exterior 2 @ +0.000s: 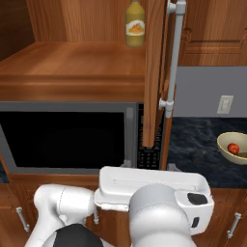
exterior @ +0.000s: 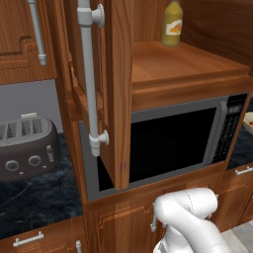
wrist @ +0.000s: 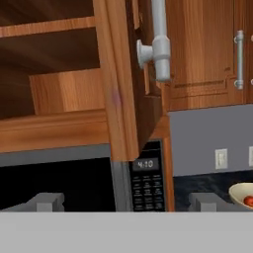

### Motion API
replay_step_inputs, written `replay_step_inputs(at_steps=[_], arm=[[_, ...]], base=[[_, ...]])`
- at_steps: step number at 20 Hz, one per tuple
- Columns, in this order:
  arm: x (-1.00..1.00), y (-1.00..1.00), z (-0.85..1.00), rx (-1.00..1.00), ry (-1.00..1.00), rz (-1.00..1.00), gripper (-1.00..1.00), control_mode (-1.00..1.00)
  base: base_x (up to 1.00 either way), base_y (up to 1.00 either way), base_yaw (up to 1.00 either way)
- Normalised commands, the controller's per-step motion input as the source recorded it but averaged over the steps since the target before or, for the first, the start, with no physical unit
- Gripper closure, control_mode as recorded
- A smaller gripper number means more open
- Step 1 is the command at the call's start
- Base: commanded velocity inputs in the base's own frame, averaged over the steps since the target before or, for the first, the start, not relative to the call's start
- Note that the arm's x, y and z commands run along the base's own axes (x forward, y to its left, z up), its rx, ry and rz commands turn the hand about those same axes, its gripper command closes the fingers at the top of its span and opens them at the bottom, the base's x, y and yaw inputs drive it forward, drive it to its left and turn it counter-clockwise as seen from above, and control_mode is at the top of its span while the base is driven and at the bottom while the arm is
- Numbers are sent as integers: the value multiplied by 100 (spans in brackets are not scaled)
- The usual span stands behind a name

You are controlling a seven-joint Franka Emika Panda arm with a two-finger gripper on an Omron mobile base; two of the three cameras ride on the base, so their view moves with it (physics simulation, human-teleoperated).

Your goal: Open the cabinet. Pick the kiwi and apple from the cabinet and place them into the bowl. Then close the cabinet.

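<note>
Nearest the hand camera, the gripper (wrist: 126, 201) hangs with jaws spread wide and empty, facing the cabinet (exterior 2: 72, 67). Its doors (exterior: 118, 94) stand open, giving access to the shelf, where a yellow bottle (exterior 2: 135, 24) remains. The apple (exterior 2: 233, 148) already rests in the bowl (exterior 2: 225, 143) on the counter (exterior 2: 193, 144); I cannot see the kiwi.

We see a grey wall (exterior 2: 207, 87) with a white outlet (exterior 2: 225, 103) above a dark marbled counter (exterior 2: 193, 144). A black microwave (exterior: 173, 141) sits built into reddish wood, with a dark toaster (exterior: 27, 146) on the counter and low cabinets (exterior: 123, 222) with short handles beneath.
</note>
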Motion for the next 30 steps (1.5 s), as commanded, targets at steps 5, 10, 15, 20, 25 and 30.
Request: replay_step_inputs(at_steps=[5,10,15,20,25,30], arm=[[31,-22,0,0,-15,0,-100,-100],[31,-27,0,0,-12,0,-100,-100],[28,-33,0,0,-9,0,-100,-100],[27,-37,0,0,-7,0,-100,-100],[23,-37,0,0,-9,0,-100,-100],[11,-35,0,0,-10,4,-100,-100]], base=[[0,0,0],[0,0,0],[0,0,0],[0,0,0],[0,0,0],[0,0,0]])
